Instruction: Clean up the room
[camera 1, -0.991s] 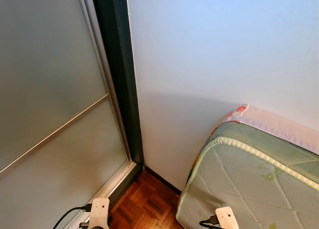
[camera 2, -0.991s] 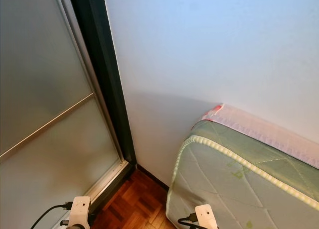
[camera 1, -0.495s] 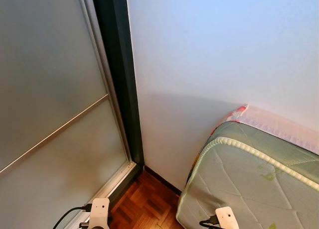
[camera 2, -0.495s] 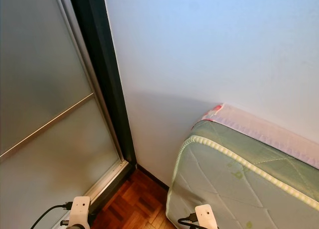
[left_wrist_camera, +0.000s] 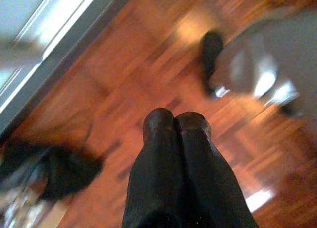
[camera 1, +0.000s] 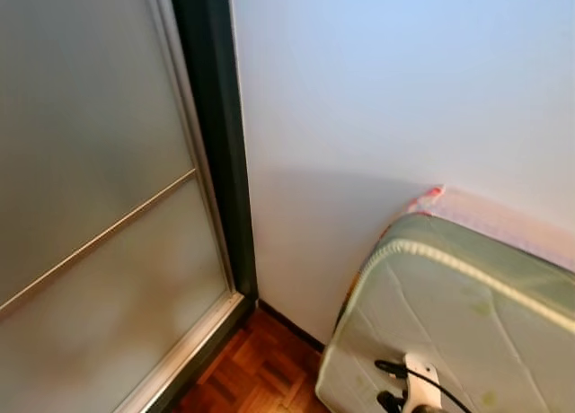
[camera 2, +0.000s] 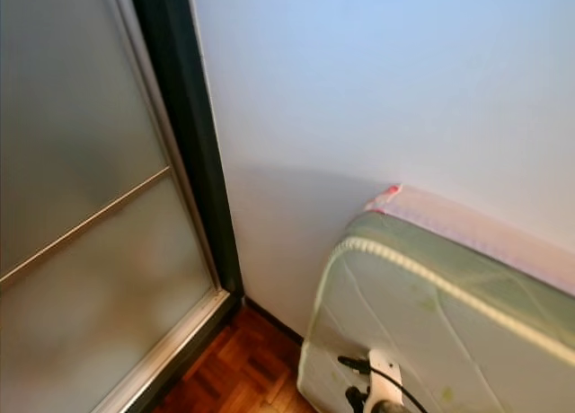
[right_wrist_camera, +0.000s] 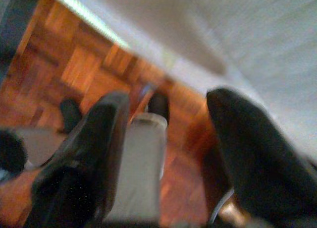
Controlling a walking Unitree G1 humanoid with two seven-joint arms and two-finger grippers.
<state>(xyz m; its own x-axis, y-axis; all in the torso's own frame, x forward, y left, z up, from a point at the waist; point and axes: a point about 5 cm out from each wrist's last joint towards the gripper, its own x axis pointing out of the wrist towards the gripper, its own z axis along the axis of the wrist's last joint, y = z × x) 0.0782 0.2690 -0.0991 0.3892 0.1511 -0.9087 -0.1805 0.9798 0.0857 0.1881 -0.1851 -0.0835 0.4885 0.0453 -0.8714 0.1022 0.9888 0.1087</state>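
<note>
In the left wrist view my left gripper (left_wrist_camera: 176, 123) is shut with nothing in it, hanging over the parquet floor (left_wrist_camera: 124, 84). A blurred dark object (left_wrist_camera: 64, 171) lies on the floor beside it; I cannot tell what it is. My right gripper (right_wrist_camera: 171, 101) is open and holds nothing, with my own grey leg (right_wrist_camera: 141, 163) showing between its fingers (right_wrist_camera: 94, 148). The white wrist part of my right arm (camera 1: 418, 382), with a black cable, sits low in the eye views in front of the mattress.
A frosted sliding door (camera 1: 90, 206) in a dark frame (camera 1: 216, 135) stands to the left. A white wall (camera 1: 386, 90) is straight ahead. A green quilted mattress (camera 1: 467, 332) leans at the right. A narrow strip of parquet (camera 1: 260, 373) runs between door and mattress.
The left arm's white wrist part has dropped below the bottom edge of the eye views. The right wrist part has turned and shifted slightly right. The picture is now blurred.
</note>
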